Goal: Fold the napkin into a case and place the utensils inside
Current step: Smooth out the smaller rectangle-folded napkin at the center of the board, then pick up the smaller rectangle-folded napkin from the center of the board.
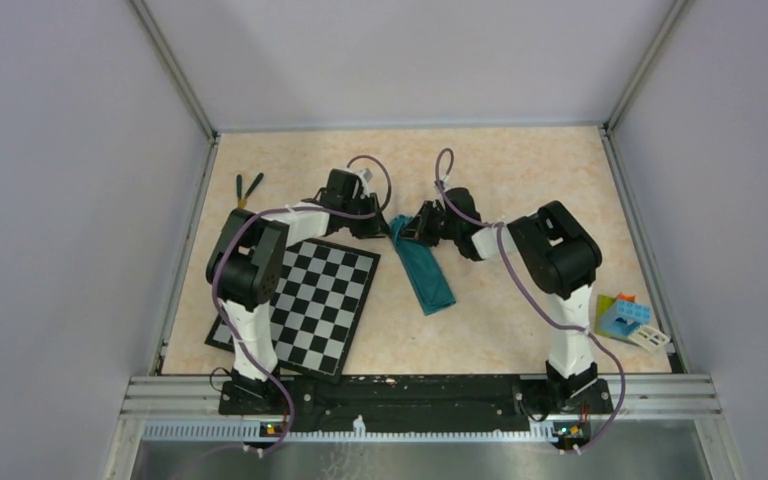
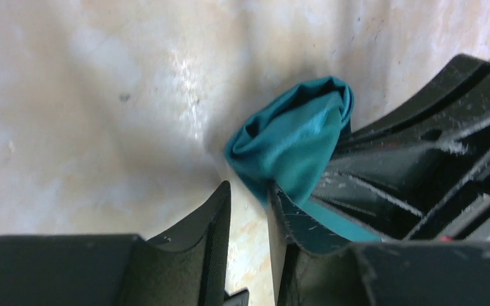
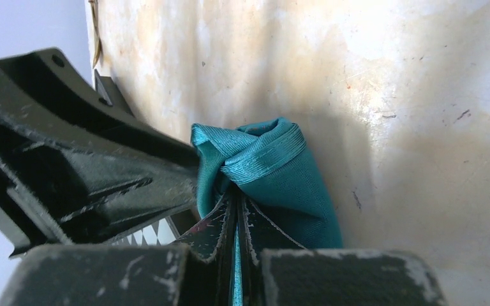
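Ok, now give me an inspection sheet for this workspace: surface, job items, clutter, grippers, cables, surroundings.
Surface: beige marbled table, a few dark marks.
Job's things: teal napkin folded into a narrow strip, far end bunched; utensils lie far left, outside it.
Clutter: checkerboard mat near left; toy blocks near right.
Grippers: right gripper clamped on the napkin's far end; left gripper beside it, jaws slightly apart, nothing between.
Cables: purple cables loop along both arms.
Surroundings: plain grey walls, metal frame.
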